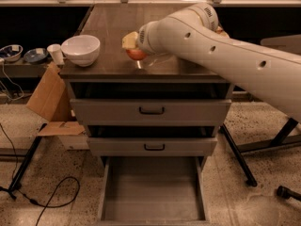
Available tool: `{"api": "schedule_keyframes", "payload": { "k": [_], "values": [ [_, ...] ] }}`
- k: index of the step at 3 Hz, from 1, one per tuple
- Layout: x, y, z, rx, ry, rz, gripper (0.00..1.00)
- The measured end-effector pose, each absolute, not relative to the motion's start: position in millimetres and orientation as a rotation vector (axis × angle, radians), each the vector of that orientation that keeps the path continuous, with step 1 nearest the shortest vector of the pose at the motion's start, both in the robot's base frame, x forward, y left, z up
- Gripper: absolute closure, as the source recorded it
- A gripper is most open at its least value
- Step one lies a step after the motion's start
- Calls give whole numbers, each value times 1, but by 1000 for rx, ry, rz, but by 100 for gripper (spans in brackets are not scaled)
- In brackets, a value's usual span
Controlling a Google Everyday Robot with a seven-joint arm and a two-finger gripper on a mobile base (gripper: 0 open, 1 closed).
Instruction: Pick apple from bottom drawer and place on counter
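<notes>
The red apple [136,54] is held in my gripper [133,48] just above the dark glossy counter [113,27], near its front middle. The gripper's yellowish fingers [129,40] sit over the apple's top and are shut on it. My white arm reaches in from the right across the counter. The bottom drawer [153,192] is pulled fully out below the cabinet; its grey floor shows nothing in it.
A white bowl [81,49] stands at the counter's front left corner. Two grey drawer fronts with black handles [151,110] are shut. A cardboard box [49,102] leans left of the cabinet, with a cable on the floor [47,197]. Metal legs stand at the right [237,157].
</notes>
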State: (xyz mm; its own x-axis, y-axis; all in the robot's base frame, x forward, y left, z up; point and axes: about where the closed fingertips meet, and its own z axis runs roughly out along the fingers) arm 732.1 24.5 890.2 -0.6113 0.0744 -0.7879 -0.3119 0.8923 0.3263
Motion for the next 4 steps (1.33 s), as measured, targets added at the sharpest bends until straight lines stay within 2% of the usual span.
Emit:
{"api": "schedule_keyframes", "payload": {
  "k": [2,3,4],
  "values": [
    [742,30,881,-134,2184,507,100],
    [747,31,874,-131,2208,505,85],
    [750,30,869,-132,2228,513,62]
  ]
}}
